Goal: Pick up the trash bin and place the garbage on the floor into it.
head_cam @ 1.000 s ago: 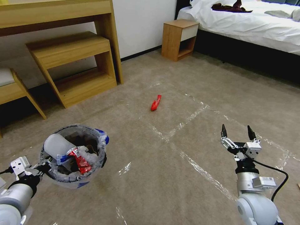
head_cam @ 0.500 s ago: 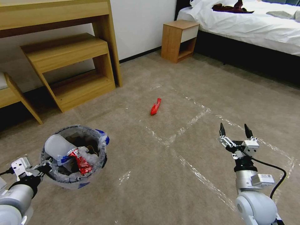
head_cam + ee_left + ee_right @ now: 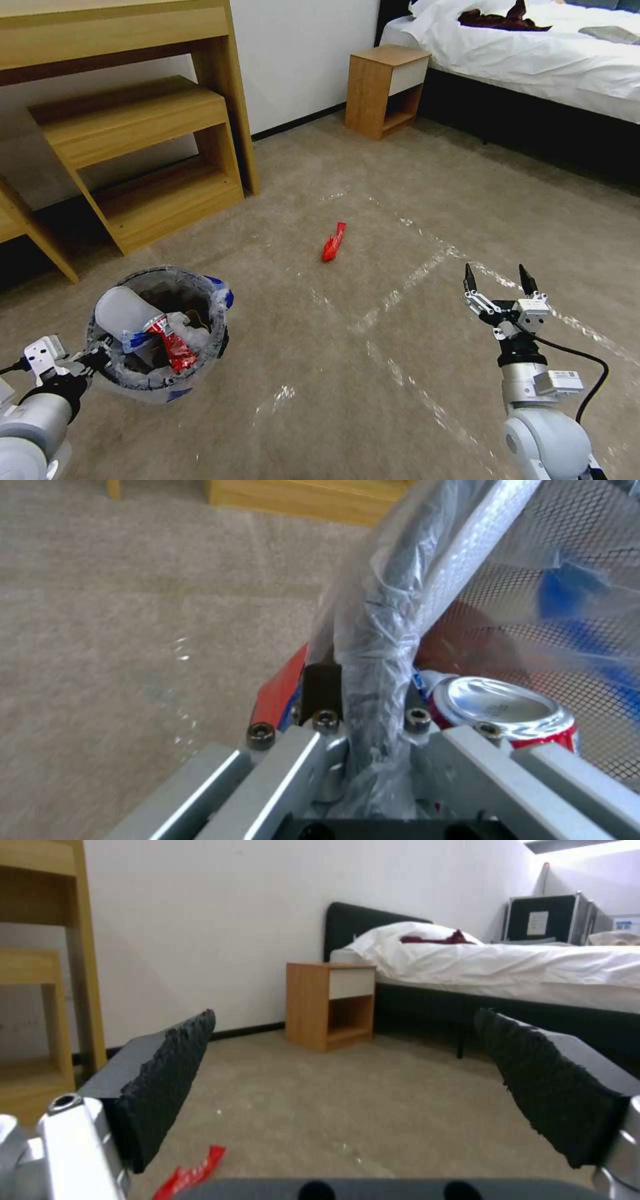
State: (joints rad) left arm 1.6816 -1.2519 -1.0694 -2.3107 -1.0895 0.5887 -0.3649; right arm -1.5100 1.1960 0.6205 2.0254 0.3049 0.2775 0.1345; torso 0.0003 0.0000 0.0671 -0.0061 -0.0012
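Observation:
The trash bin (image 3: pixel 167 271) hangs just above the floor (image 3: pixel 373 400) at the lower left, lined with clear plastic. It holds a white cup, a red can and wads. My left gripper (image 3: pixel 101 351) is shut on its near rim. The left wrist view shows that gripper (image 3: pixel 367 715) clamped on the bagged dark rim of the trash bin (image 3: pixel 383 630), with a red can (image 3: pixel 507 710) inside. One piece of garbage, a red wrapper (image 3: pixel 333 241), lies on the carpet ahead. My right gripper (image 3: pixel 497 280) hovers open, right of and nearer than the wrapper (image 3: pixel 190 1175). Nothing is between the fingers of the right gripper (image 3: pixel 345 1040).
A wooden desk with a low shelf unit (image 3: pixel 153 140) stands at the far left. A wooden nightstand (image 3: pixel 383 87) and a bed (image 3: pixel 533 60) with white sheets line the back right. Shiny tape strips (image 3: pixel 407 287) cross the carpet.
The whole picture has shifted: the furniture slid left and the wrapper sits slightly lower, so the camera has moved. Both grippers keep their poses, with the bin still held.

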